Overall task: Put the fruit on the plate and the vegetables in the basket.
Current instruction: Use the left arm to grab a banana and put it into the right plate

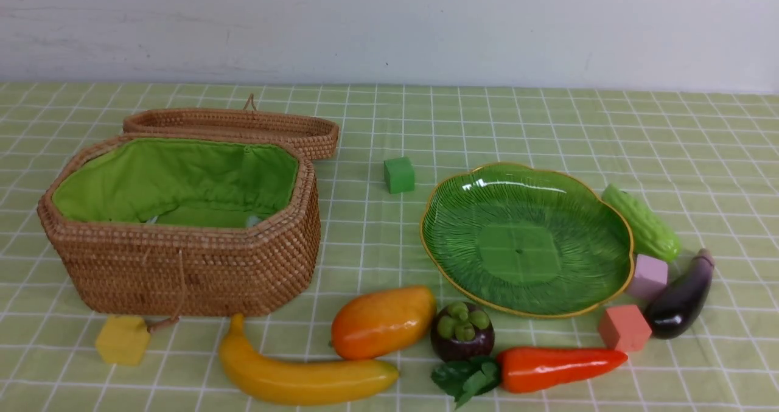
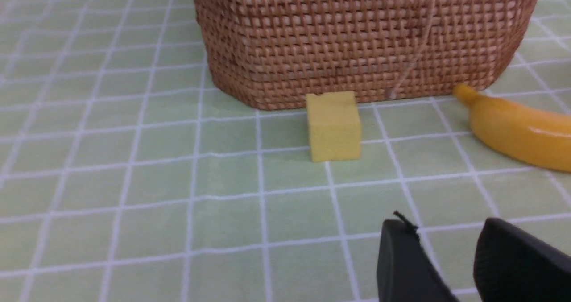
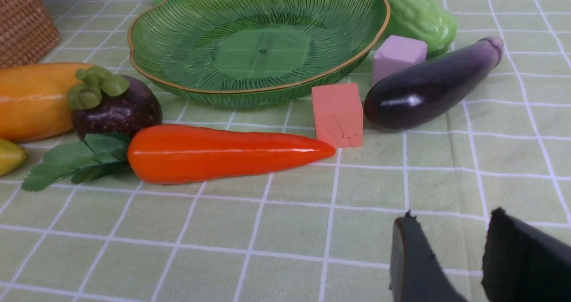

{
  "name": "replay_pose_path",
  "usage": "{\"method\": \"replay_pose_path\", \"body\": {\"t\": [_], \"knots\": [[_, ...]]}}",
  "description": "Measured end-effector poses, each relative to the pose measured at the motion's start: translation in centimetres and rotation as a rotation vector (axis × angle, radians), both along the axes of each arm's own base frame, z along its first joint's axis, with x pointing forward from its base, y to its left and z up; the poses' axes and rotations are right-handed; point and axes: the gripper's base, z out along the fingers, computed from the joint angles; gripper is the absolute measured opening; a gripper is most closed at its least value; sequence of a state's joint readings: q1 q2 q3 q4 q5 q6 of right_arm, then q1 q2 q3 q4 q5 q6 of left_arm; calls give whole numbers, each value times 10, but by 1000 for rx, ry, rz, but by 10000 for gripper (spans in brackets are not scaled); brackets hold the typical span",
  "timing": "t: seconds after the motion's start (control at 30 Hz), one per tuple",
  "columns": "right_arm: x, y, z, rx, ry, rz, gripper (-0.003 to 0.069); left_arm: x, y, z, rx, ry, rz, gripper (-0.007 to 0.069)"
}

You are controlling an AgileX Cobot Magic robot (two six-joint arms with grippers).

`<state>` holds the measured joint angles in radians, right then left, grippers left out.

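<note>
- Since the plate point(image 1: 523, 254) is bare, sorting has not begun; the first pick is yet to come.
- Left tool point(image 2: 446, 230) and right tool point(image 3: 453, 221): jaws parted, empty.
- Banana point(image 1: 304, 378), mango point(image 1: 383, 321), mangosteen point(image 1: 462, 336) lie on the bench point(image 1: 548, 126) at 6 o'clock; plate at 3, basket point(image 1: 182, 266) at 9.
- Next move, judged: right tool closes on the mangosteen, avoiding the adjacent carrot point(image 1: 560, 366).

Plain white wall point(image 1: 389, 22) behind a pale green checked tablecloth point(image 1: 548, 120)
</note>
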<state>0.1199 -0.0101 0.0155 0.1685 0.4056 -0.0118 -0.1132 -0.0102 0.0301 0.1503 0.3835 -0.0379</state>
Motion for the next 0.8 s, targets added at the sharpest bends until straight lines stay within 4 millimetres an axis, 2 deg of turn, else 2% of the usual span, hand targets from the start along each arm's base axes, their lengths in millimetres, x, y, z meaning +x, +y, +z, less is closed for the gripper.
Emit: {"method": "replay_pose_path", "body": {"t": [0.1, 0.3, 0.4, 0.47, 0.57, 0.6, 0.63, 0.67, 0.8], "knots": [[0, 0, 0, 0, 0, 0, 241, 0, 2, 0, 77, -9, 0, 237], [0, 0, 0, -13, -3, 1, 241, 0, 3, 1, 97, -14, 0, 237], [0, -2, 0, -98, -22, 11, 241, 2, 2, 5, 86, -65, -5, 237], [1, -2, 0, -129, -27, 14, 241, 3, -1, 10, -39, -110, -2, 237], [1, -3, 0, -156, -31, 17, 241, 3, -6, 17, -375, -158, 21, 237], [1, -3, 0, -156, -31, 17, 241, 3, -6, 18, -403, -163, 23, 237], [1, -3, 1, -158, -34, 17, 241, 3, -7, 20, -602, -165, 42, 237], [1, -3, 1, -161, -38, 16, 241, 4, -8, 22, -716, -172, 53, 237], [1, -2, 2, -127, -50, 15, 241, 4, -8, 27, -997, -186, 79, 237]]}}
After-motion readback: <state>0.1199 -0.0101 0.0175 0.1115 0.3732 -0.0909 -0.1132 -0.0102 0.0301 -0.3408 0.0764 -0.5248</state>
